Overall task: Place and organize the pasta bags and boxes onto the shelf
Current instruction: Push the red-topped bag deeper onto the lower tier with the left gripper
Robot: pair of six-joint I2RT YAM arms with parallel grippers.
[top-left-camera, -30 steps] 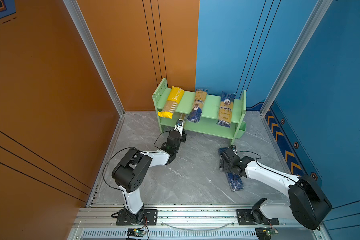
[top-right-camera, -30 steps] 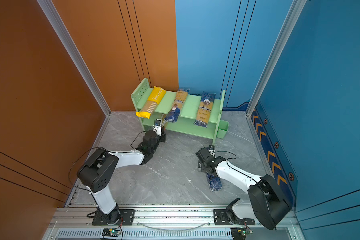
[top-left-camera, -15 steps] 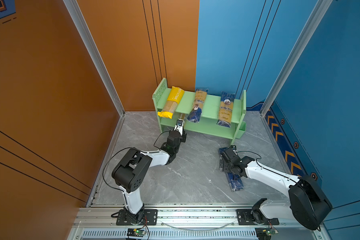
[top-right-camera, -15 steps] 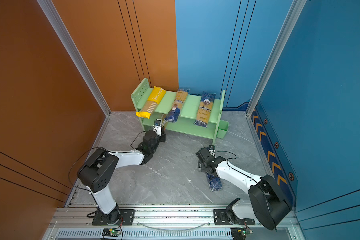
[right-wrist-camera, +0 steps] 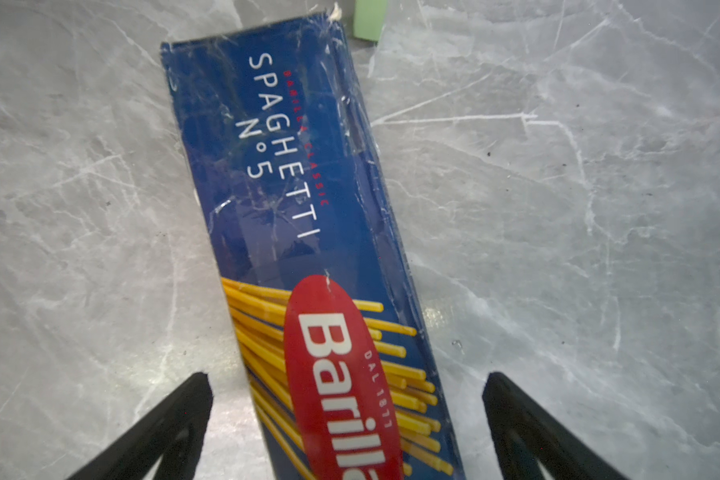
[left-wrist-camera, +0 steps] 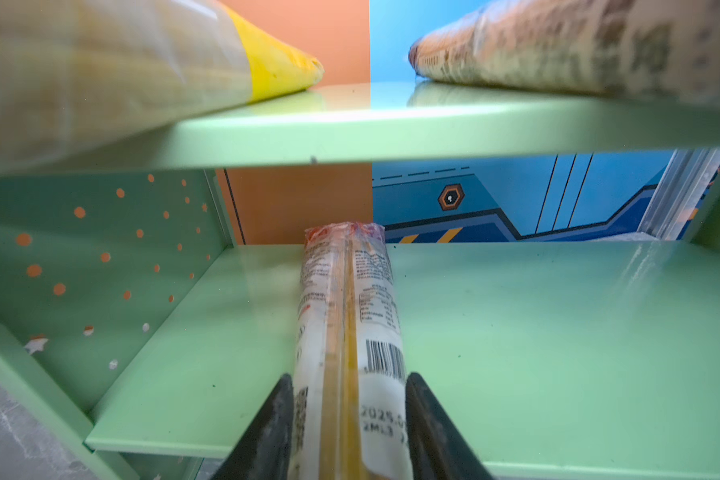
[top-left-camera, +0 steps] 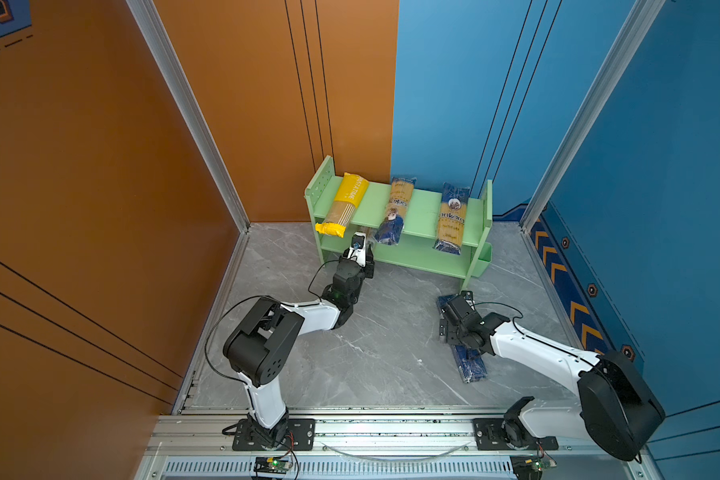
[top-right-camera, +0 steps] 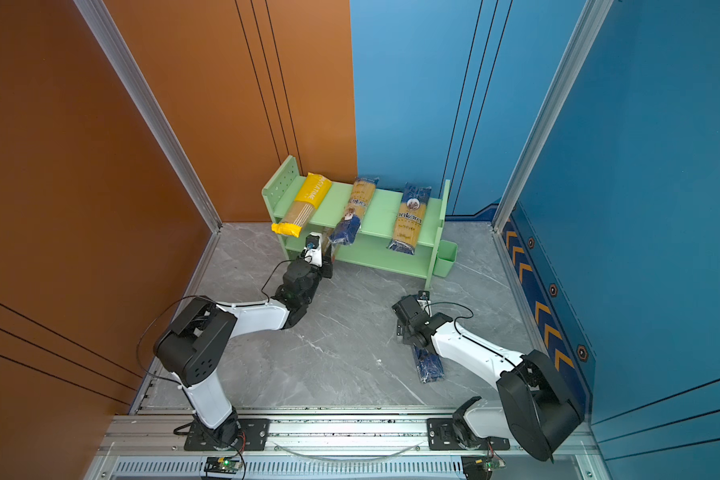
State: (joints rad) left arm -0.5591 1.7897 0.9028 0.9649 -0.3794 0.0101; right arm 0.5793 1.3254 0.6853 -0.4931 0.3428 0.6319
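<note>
1. Two tiers make up the light green shelf [top-left-camera: 422,210], which stands against the back wall on the grey marbled floor [top-left-camera: 383,345] in both top views.
2. Three packs lie across its upper tier with their front ends overhanging. At the left is a yellow pack [top-left-camera: 344,205] whose band seems to read "PASTATIME". Next come a middle ankara pack [top-left-camera: 396,210] and a right ankara pack [top-left-camera: 452,218] with "ankara" legible.
3. The Barilla box [right-wrist-camera: 308,208] lies flat on the floor in front of the shelf's right end. I read "SPAGHETTI N°5", "Barilla" in a red oval, and "DAL 1877".
4. My right gripper [right-wrist-camera: 346,374] is spread wide and straddles that box, with floor showing between each finger and the box's sides.
5. The red-ended clear pack [left-wrist-camera: 346,316] rests lengthwise on the lower tier, toward the perforated side panel [left-wrist-camera: 100,266] but apart from it. Its white label carries a barcode and a stamp beginning "2025".
6. My left gripper [left-wrist-camera: 351,378] flanks that pack's near end, a finger close against each side. I cannot tell whether it is pinching.
7. The small green bin [top-left-camera: 483,259] hangs on the shelf's right side.
</note>
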